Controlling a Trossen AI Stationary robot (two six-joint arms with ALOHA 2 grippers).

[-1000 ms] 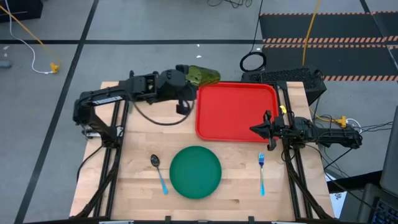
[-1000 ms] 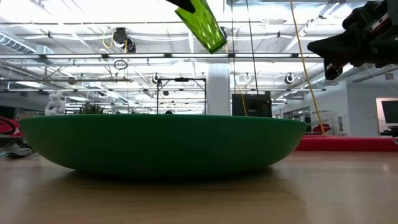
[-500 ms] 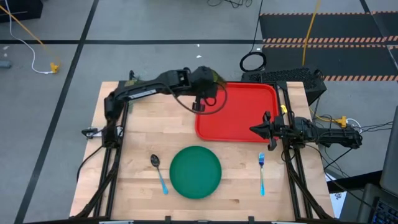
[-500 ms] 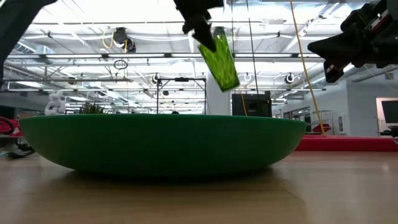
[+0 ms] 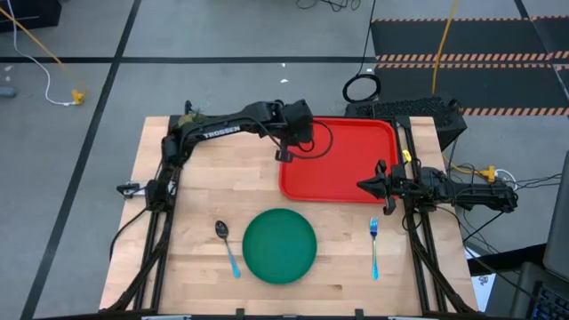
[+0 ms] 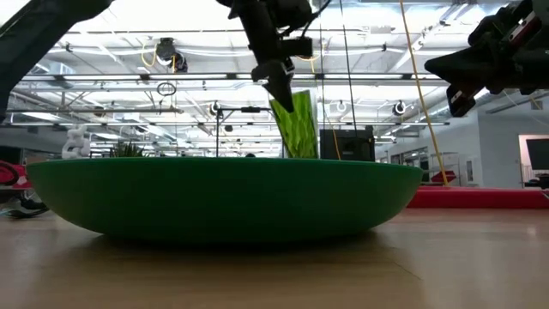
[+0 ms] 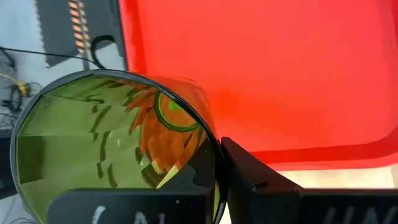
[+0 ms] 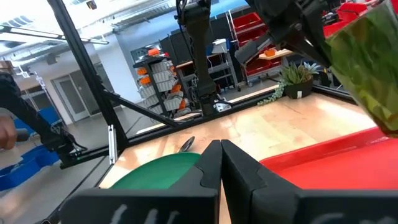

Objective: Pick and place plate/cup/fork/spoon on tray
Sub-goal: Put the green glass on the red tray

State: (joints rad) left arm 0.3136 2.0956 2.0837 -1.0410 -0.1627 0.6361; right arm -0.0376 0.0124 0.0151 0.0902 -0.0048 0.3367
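My left claw grips the olive-green translucent cylindrical cup, holding it above the big red rimmed plastic tray at its left edge. My right claw waits clenched, empty, by the tray's right side.

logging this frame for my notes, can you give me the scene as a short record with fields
left gripper: shut on the cup, over the tray's far-left corner
cup: olive-green tumbler, roughly upright, above the tray; whether it touches cannot be told
tray: red, at the table's far right, nothing lying on it
plate: green, on the table, near side, centre
spoon: on the table, left of the plate
fork: on the table, right of the plate
right gripper: shut, empty, at the tray's right edge
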